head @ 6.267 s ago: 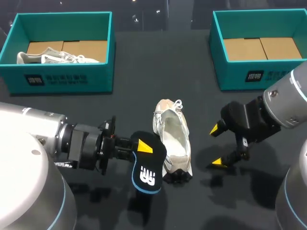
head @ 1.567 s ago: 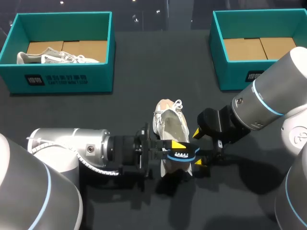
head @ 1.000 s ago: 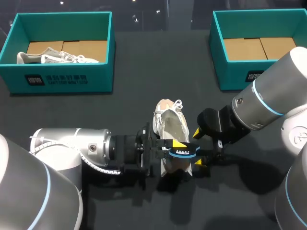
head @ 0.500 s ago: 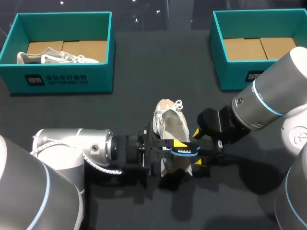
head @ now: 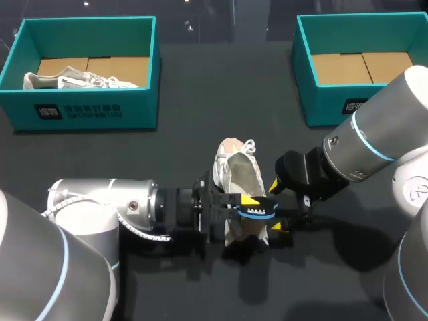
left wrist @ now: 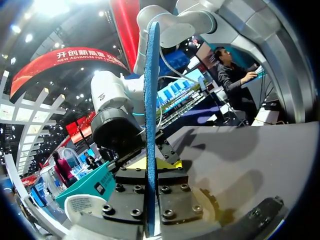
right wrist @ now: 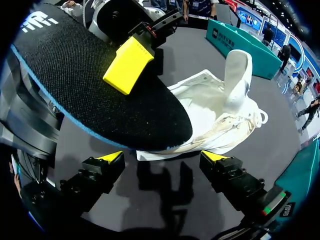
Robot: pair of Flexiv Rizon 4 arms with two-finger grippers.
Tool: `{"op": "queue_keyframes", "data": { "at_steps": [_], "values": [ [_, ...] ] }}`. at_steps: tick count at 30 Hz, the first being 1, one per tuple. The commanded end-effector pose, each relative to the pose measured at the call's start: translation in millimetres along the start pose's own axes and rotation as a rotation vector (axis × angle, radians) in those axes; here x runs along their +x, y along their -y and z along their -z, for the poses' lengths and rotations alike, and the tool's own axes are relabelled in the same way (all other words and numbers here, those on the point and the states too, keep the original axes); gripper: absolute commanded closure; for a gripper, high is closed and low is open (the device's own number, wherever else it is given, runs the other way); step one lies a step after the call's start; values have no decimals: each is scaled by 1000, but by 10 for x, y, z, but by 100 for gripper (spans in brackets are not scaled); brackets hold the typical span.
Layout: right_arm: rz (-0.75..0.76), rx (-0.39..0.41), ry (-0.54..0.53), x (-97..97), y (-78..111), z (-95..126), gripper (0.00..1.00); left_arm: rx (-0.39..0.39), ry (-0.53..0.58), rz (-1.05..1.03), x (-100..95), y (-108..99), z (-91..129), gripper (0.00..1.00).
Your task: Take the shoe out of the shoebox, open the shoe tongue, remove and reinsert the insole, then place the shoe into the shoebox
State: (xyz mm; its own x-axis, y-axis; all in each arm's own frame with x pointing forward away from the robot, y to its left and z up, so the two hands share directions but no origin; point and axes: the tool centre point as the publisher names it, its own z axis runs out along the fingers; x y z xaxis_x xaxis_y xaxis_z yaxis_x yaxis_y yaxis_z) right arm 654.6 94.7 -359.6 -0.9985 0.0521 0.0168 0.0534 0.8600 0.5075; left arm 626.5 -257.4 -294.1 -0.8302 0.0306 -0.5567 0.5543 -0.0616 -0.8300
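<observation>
a white shoe (head: 239, 182) lies on the dark table (head: 200, 100), outside both boxes, in the middle nearer the robot. the left arm comes in low from the left side. the left gripper (head: 249, 203) hangs over the near end of the shoe, and its yellow-tipped fingers pinch a black insole (head: 259, 213) with a blue edge. in the left wrist view the insole runs edge-on between the two fingers, which press on it from both sides. the right gripper (right wrist: 162, 156) sits just beside the shoe on the right, its fingers spread wide and holding nothing. the free end of the insole reaches to between its yellow tips in the head view. a teal left shoebox (head: 87, 110) stands at the far left with a second shoe (head: 80, 81) inside. a teal right shoebox (head: 321, 100) stands at the far right, showing only its cardboard floor.
</observation>
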Motion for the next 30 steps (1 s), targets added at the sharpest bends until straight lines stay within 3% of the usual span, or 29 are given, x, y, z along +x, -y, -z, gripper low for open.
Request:
{"op": "queue_keyframes", "data": {
  "at_steps": [1, 30],
  "values": [
    [0, -1, 2, 14, 6, 4, 0, -3, 3, -1, -6, -27, 6, 100],
    [0, -1, 2, 14, 6, 4, 0, -40, -20, -14, -2, -217, 106, 100]
  ]
}}
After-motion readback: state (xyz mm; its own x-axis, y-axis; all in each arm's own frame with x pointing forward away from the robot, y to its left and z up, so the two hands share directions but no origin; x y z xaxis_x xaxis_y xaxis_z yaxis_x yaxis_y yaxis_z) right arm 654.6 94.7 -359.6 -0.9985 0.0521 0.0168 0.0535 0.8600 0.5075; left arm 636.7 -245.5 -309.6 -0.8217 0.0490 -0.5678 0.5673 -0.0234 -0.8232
